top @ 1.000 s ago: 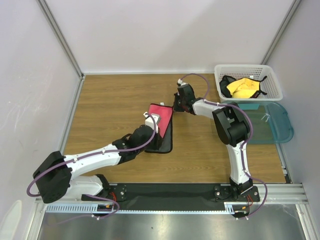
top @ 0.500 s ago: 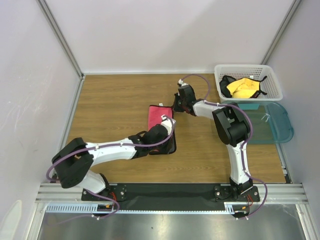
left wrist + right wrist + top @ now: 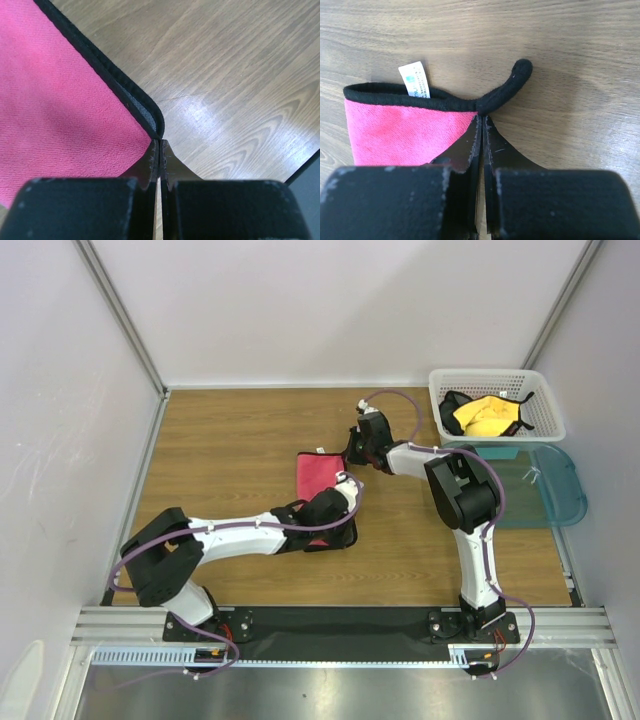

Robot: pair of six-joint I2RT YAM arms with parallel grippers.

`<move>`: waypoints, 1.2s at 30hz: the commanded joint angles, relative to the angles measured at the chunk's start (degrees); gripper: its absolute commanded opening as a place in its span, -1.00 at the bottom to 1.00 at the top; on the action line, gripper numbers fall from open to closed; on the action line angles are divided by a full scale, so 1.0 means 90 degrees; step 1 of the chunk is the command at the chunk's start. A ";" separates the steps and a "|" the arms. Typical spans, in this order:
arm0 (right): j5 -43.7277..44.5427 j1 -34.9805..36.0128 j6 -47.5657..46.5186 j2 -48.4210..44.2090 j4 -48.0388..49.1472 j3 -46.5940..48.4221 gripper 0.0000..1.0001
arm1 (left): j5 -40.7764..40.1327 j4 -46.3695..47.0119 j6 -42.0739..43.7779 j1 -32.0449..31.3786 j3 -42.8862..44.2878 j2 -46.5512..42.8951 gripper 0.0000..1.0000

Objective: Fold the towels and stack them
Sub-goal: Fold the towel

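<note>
pink towel [image 3: 318, 476] [image 3: 60, 100] [image 3: 405, 132]: mid-table on the wood, lying flat, pink face up, black edging all round. Looks doubled over. In the left wrist view, a second dark-grey layer sits under the pink one at the corner, with the edges nearly flush. On the far edge a white label [image 3: 414, 78] pokes out, and a black loop [image 3: 507, 85] curls off the corner onto the wood.

yellow towel [image 3: 487, 416]: crumpled in the white basket [image 3: 490, 375] at far right, with a black cloth [image 3: 455, 403] bunched against its left side.
</note>
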 commanded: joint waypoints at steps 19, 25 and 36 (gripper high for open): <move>0.0243 -0.0007 0.0317 -0.0114 0.0192 -0.0591 -1.00 | -0.0028 0.0263 0.0068 -0.0135 0.0684 0.0137 -0.99; 0.0253 0.0003 0.0307 -0.0094 0.0221 -0.0610 -1.00 | 0.0314 0.0498 0.0019 -0.0135 0.0986 0.0742 -0.99; 0.0243 -0.0007 0.0288 -0.0085 0.0221 -0.0591 -1.00 | 0.0432 0.0068 0.0097 -0.0135 0.1524 0.1484 -0.99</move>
